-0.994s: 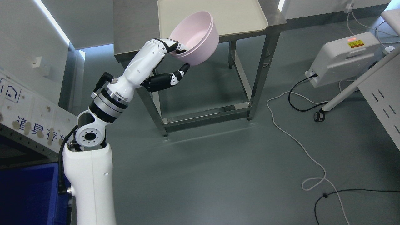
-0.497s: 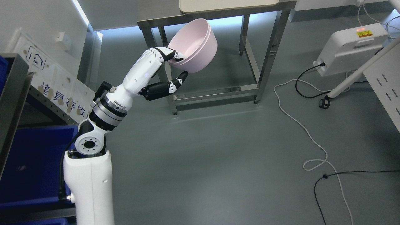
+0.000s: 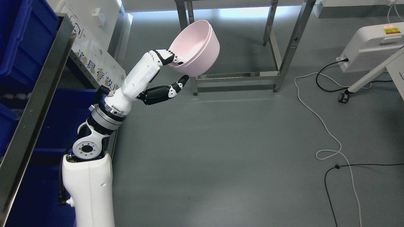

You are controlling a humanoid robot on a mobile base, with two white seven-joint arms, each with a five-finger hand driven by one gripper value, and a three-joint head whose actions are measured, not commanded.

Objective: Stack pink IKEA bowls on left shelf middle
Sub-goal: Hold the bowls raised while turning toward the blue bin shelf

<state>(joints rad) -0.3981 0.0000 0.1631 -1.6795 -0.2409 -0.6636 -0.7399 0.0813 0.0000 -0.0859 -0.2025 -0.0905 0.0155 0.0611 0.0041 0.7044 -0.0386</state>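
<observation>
left robot hand (image 3: 164, 74) | arm raised | clamped on tilted pink bowls (image 3: 197, 47) rim

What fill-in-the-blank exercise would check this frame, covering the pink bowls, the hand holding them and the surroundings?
1. The nested pink plastic bowls are gripped by the robot's ____ hand.
2. The bowls are held tilted in the air, resting on ____ surface.
3. The storage bins on the metal shelf frame at the picture's left are ____ in colour.
4. The white cable lies on the grey ____.

Missing words: left; no; blue; floor
</observation>
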